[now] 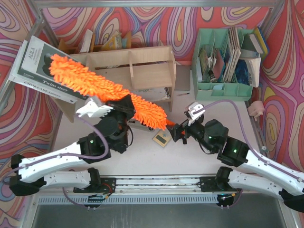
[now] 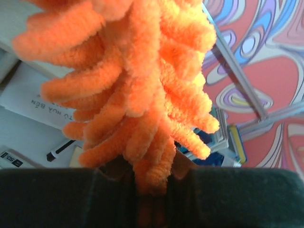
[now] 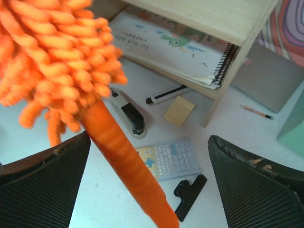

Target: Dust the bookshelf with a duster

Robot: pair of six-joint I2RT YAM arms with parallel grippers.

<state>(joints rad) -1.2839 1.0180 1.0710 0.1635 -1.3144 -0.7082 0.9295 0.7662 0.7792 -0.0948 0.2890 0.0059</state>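
**Holdings, largest first**

1. Desk (image 1: 142,159): pale top. It carries most things listed below.
2. Bookshelf (image 1: 147,54): light plywood, two tiers with dividers, standing at the far side of the desk.
3. Duster (image 1: 95,80): bright orange and fluffy, held slantwise in front of the bookshelf. Its head points to the far left, over the shelf's left end. Its thin handle (image 3: 128,161) runs down to the right. I cannot tell whether the fluff touches the wood.
4. Large grey-white book (image 1: 33,66): tilted at the shelf's left end, partly under the duster's head.
5. Mint-green organiser (image 1: 221,88): to the right of the bookshelf, its slots filled with books.
6. My left arm (image 1: 57,159): the left jaws are clenched on the duster's fluffy body near its handle end.
7. My right arm (image 1: 256,164): the right jaws are released and spread wide. The handle passes between them, closer to one finger, and is not gripped.
8. Spiral notebook (image 3: 175,47): lies flat under the lower tier.
9. Calculator (image 3: 168,159): on the desk just beside the handle.
10. Stapler (image 3: 128,114): near the calculator.
11. Black binder clip (image 3: 190,194).
12. Marker (image 3: 166,94).
13. Small square tan pad (image 3: 179,110).
14. Pencil (image 3: 256,111).
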